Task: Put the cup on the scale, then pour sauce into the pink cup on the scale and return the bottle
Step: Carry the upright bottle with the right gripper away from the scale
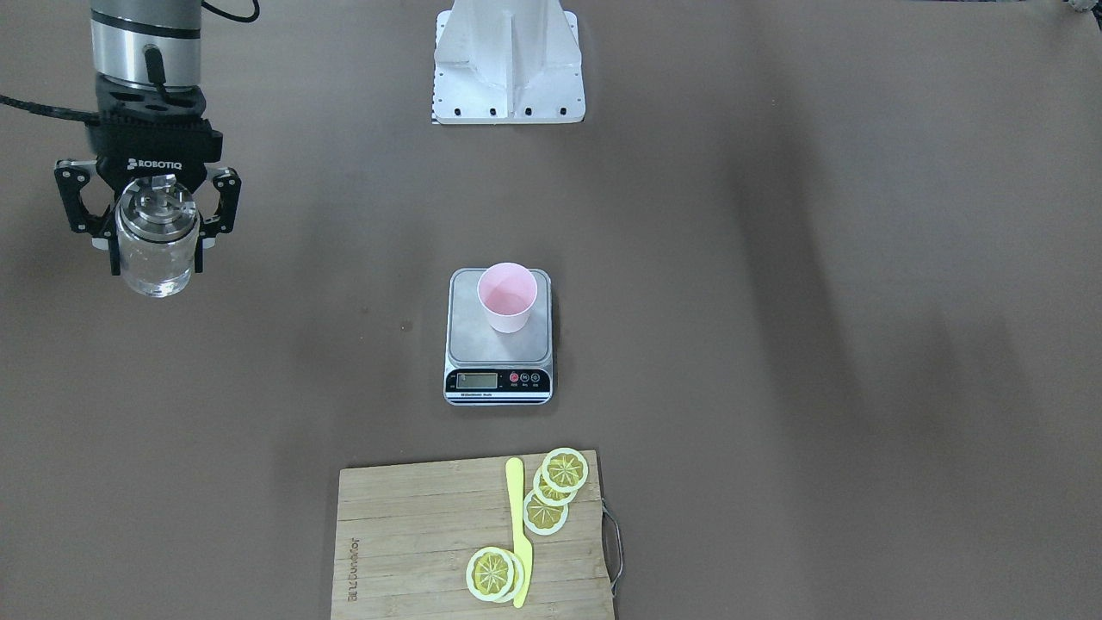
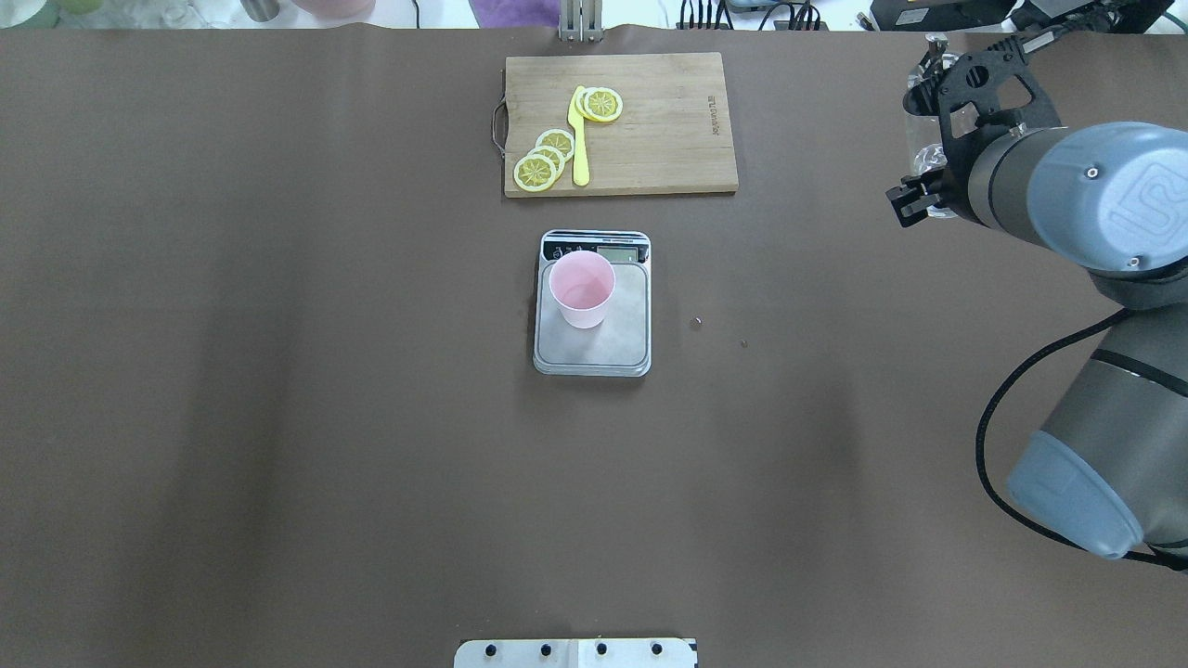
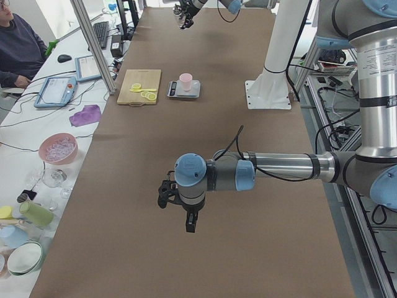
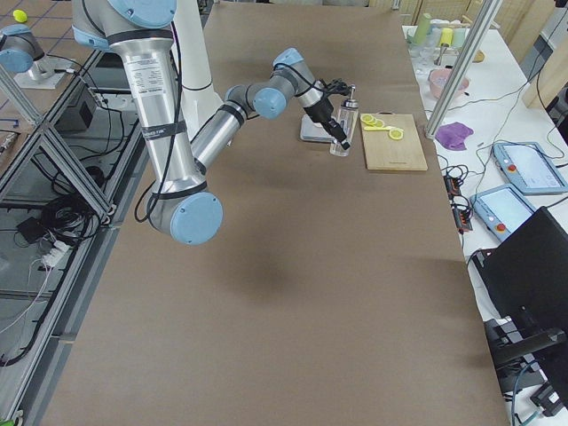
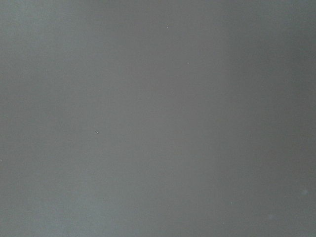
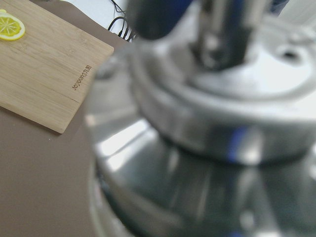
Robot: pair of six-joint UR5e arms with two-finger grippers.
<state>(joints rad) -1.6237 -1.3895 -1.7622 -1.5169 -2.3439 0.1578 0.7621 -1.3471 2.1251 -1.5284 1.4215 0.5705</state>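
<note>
See R gripper [image 1: 157, 245] jaws pinching upright glass bottle [image 1: 155, 269], well off scale [image 1: 498, 349] w/ pink cup [image 1: 507, 297] atop. L gripper [image 3: 186, 214] jaws open.

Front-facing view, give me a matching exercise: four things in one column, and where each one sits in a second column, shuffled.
1. cup
2. bottle
3. lemon slices
4. scale

A. on the cutting board
B. in the right gripper
C. on the scale's platform
D. on the table, between cutting board and robot's base

Pairs: 1-C, 2-B, 3-A, 4-D
</note>
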